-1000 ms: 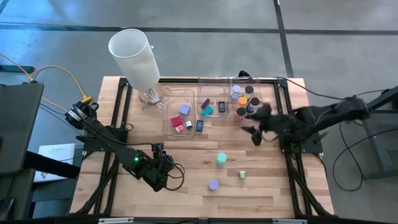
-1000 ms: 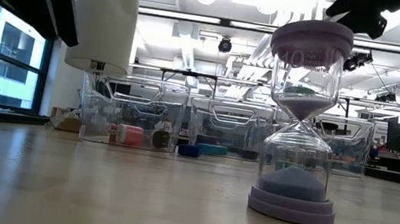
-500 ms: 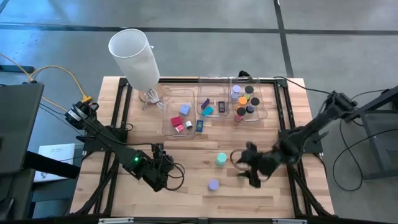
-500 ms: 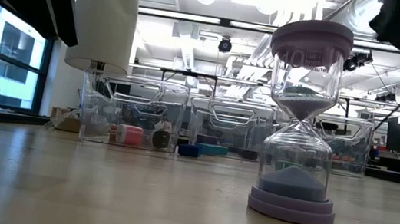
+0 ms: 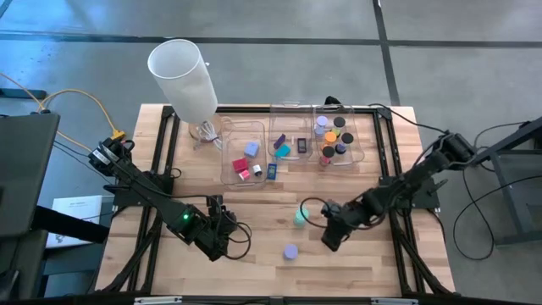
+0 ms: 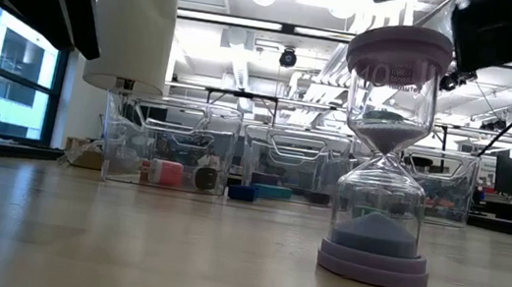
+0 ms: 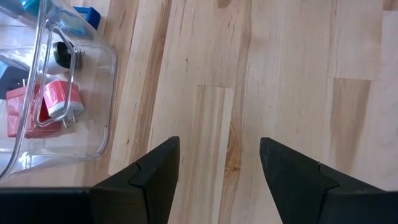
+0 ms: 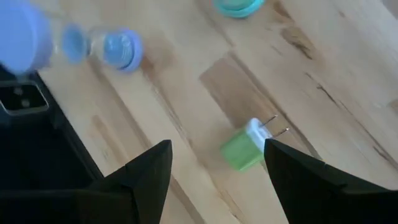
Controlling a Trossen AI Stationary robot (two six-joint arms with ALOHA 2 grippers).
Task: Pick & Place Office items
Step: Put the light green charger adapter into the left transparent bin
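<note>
Down from the bins swings the right claw [image 5: 332, 236], fingers spread above the green plug [image 8: 247, 147] on the desk [image 5: 254, 220]; grab looks next. Left claw [image 7: 214, 168] waits, parted.

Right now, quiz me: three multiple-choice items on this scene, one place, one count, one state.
1. Where is the right pincer?
A. over the green plug, beside the teal hourglass
B. inside the right bin
C. at the white cylinder

2. How many clear bins stand in the row?
A. two
B. three
C. five

3. What state is the right pincer in?
A. shut on a disc
B. shut on the lavender hourglass
C. open, holding nothing

Answers:
1 A, the right wrist view shows the plug on the wood between its fingers.
2 B, the high view shows three side by side.
3 C, its fingers stand apart with the plug lying free.

The left pincer waits low over the table's near left, also open.
</note>
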